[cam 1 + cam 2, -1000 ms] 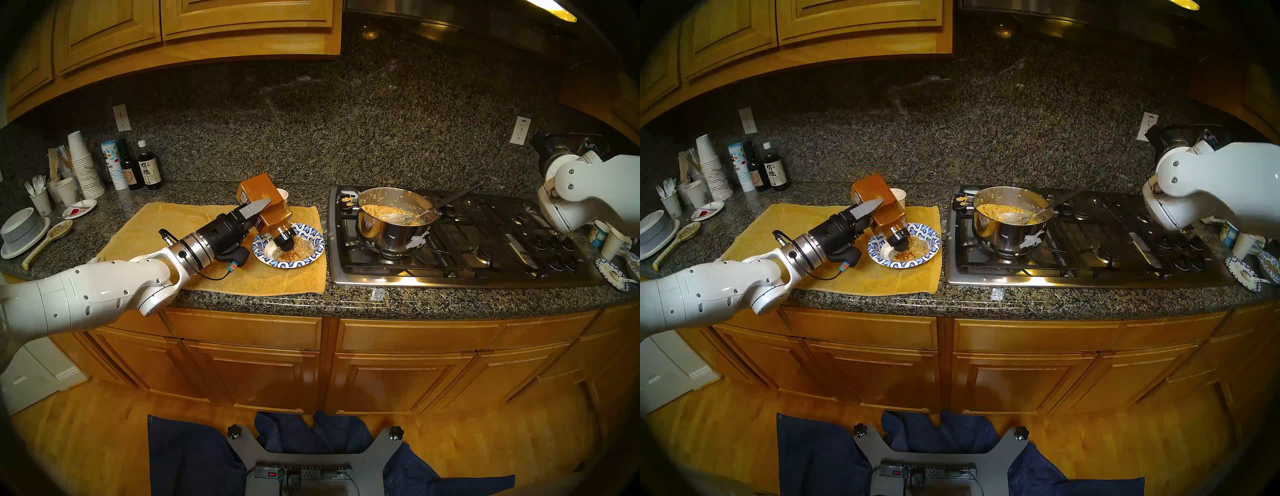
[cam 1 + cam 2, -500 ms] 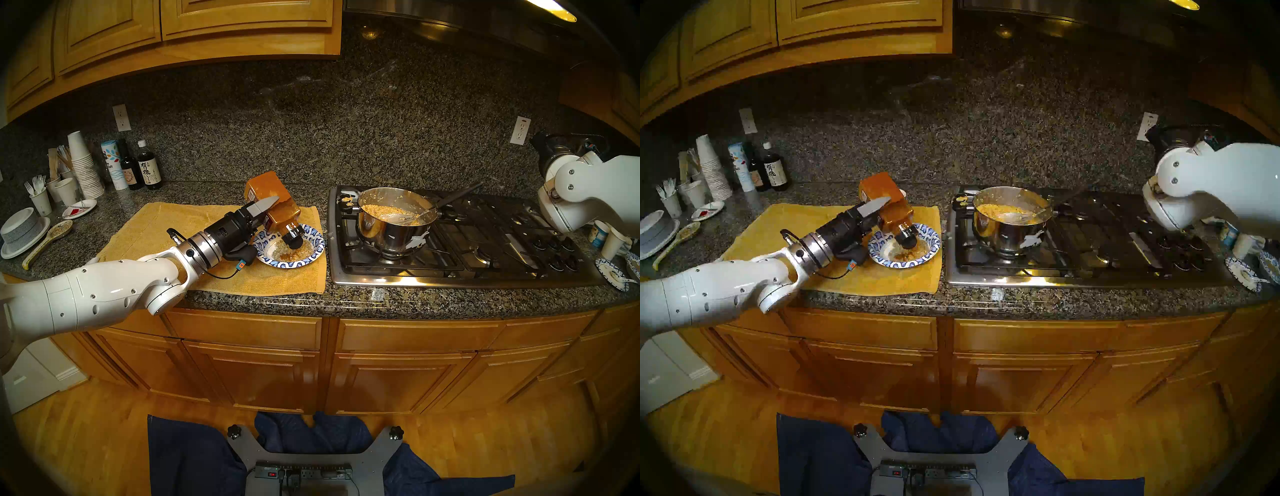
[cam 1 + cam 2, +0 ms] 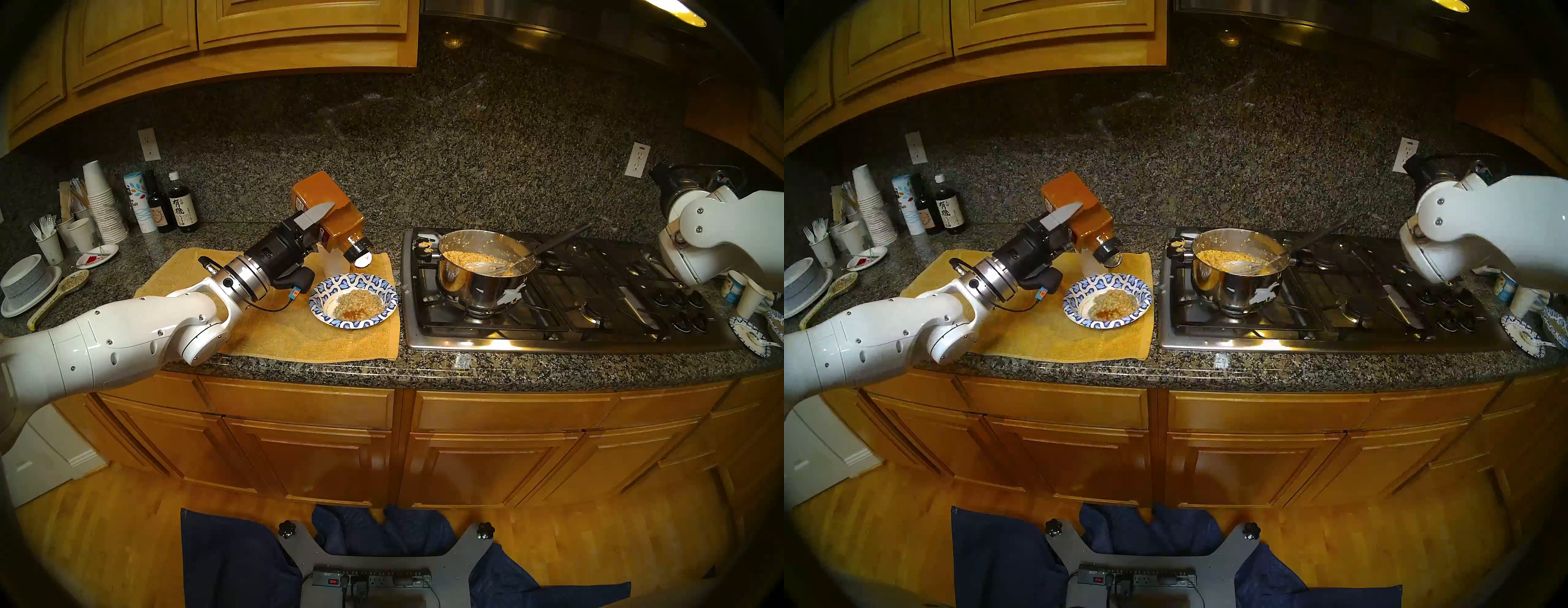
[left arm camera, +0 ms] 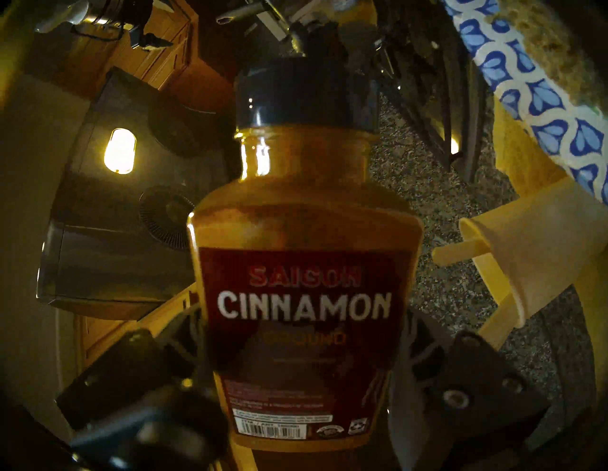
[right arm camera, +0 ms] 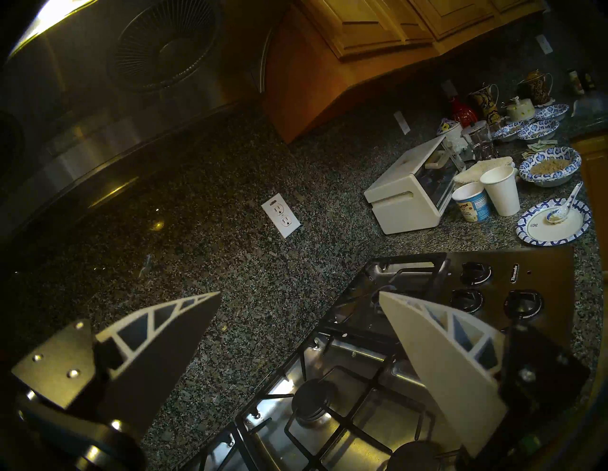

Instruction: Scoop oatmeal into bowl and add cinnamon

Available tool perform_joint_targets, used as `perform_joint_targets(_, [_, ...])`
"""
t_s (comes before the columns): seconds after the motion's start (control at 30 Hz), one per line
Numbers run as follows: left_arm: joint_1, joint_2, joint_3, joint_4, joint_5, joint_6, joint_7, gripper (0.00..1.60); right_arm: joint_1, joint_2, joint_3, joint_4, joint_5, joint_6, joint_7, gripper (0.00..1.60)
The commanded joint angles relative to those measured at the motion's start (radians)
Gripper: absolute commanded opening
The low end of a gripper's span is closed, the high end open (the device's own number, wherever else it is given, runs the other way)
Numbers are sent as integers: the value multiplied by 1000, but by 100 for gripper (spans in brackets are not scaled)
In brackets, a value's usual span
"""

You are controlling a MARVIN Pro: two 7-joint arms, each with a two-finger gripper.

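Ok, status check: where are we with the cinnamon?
Left jaws shut on cinnamon jar, tilted, cap down, above bowl. Cinnamon patch on oatmeal. Right jaws open, empty. Paper cup behind bowl.

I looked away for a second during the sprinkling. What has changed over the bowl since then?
The left gripper has lifted the cinnamon jar up and back off the bowl, less steeply tipped; its cap no longer hides the oatmeal, which shows an orange-brown patch. Grip unchanged. The right gripper, pot and bowl stayed put.
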Motion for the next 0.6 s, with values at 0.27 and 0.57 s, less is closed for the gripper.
perform_joint_targets(0.27, [51,36,-54,-145,-267,45,-35,0,29,-1,22,9,-21,0,-62,160])
perform_joint_targets(0.57, [90,80,-69,-279,-497,78,-88,0,28,-2,18,10,-12,0,-44,160])
